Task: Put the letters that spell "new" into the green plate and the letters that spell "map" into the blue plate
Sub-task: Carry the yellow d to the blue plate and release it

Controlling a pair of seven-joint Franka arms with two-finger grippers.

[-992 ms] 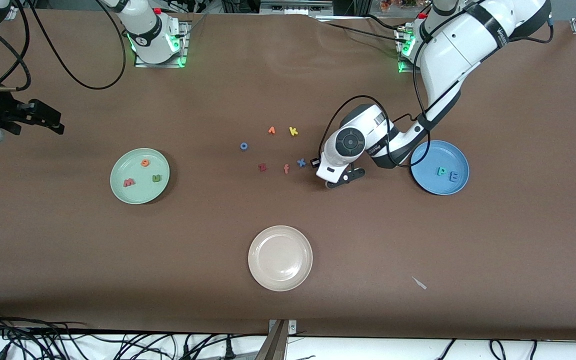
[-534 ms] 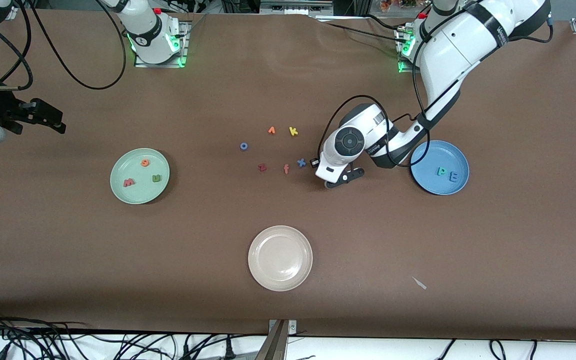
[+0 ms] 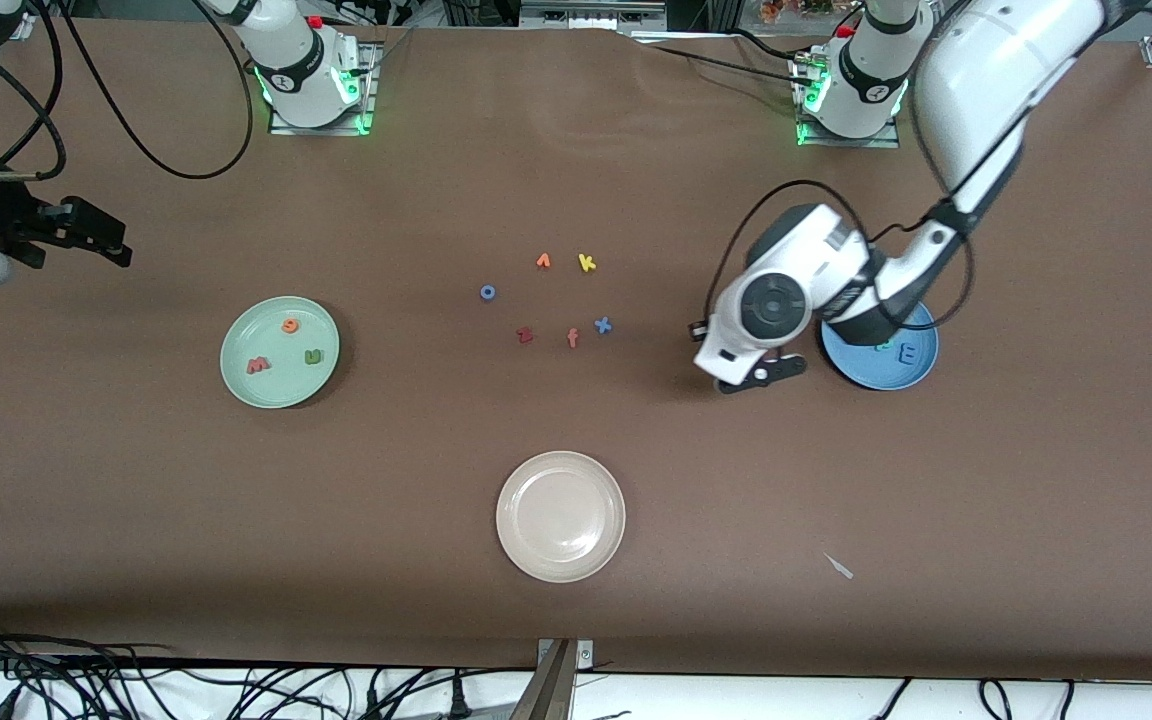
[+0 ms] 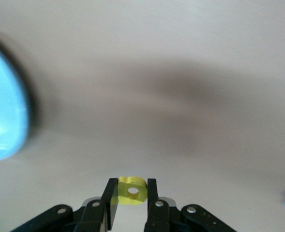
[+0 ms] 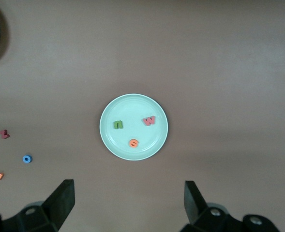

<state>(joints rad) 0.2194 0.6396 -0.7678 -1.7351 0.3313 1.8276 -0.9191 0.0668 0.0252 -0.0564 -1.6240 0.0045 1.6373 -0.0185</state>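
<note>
Yellow letter carried above the table beside the blue plate

The green plate [image 3: 279, 351] held three letters; the blue plate [image 3: 911, 365] held two. The left gripper [image 4: 132, 203] was clamped on the yellow letter [image 4: 131, 190]. The right gripper [image 5: 127, 203], off to the side of the green plate, was spread wide and held nothing.

I'm looking at my left arm [image 3: 976, 70]: glossy white rounded shells, black bands at the joints, a dark round cap with a ring mark on the wrist housing. A thin black cable loops off the wrist and runs along the forearm. Its gripper [image 4: 132, 205] is matte black, flat fingers [image 4: 112, 200], silver screw heads on the body. My right gripper [image 5: 127, 203] is black too, with silver screws. Both white bases glow green at the foot, red buttons on top.
</note>
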